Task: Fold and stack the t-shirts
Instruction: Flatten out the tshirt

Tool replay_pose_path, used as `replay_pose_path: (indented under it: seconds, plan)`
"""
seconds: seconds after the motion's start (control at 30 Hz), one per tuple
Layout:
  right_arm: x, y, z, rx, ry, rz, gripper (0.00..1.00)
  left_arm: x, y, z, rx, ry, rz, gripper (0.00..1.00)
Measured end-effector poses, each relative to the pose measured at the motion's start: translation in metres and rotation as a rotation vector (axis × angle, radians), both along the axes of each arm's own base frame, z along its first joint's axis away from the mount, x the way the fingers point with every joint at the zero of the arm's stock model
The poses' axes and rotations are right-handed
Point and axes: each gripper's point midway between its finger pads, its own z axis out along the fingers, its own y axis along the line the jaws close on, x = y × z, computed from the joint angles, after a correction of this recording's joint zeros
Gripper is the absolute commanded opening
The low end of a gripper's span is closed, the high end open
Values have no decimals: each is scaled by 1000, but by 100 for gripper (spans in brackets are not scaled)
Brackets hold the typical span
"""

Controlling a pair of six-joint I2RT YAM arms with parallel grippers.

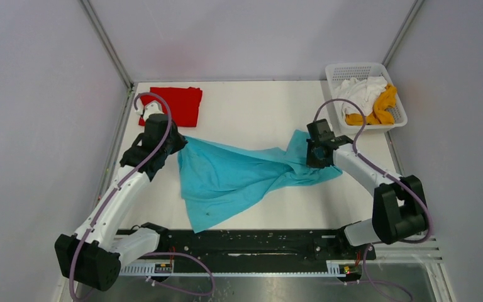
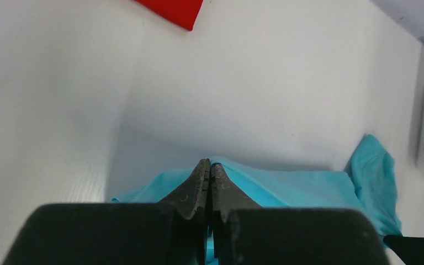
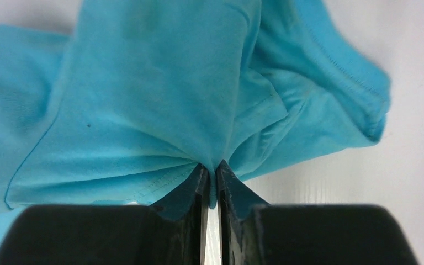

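Top external shows us the left pincer (image 1: 180, 146) and the right pincer (image 1: 317, 156) each clamped on an edge of the turquoise t-shirt (image 1: 233, 179), which spans between them over the desk (image 1: 258, 107); the red t-shirt (image 1: 175, 104) lies folded just beyond the left pincer

No text, label, brand or number can be read in any view. A small board (image 1: 161, 268) on the black rail (image 1: 239, 238) at the near edge of the table (image 1: 251, 107) may carry markings, but it is too small to tell.
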Motion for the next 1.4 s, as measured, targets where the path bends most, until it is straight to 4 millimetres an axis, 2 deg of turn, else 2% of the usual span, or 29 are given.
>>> replay_pose_path:
  seconds: [0.07,0.13,0.27,0.57,0.7,0.83,0.9,1.13,1.4]
  plan:
    - [-8,1,-17,-3,65,8,15,0,0,-14,10,38,-1,0]
    - [-12,0,-26,-13,103,9,17,1,-1,-28,21,80,-4,0]
    - [-12,-2,-26,-25,109,6,22,3,-2,-43,35,127,-5,0]
    - [4,-1,-17,-47,96,6,25,4,-2,-43,41,124,-8,0]
    - [7,-1,-15,-54,99,10,33,4,-2,-43,42,125,-9,0]
    - [9,-2,-14,-70,111,14,31,5,-2,-45,46,131,-10,0]
    - [10,-2,-15,-72,113,17,25,5,-2,-46,46,132,-10,0]
    - [14,-4,-15,-100,129,21,28,7,-3,-49,48,138,-10,0]
    - [36,-1,-12,-122,121,30,25,7,-2,-49,52,139,-13,0]
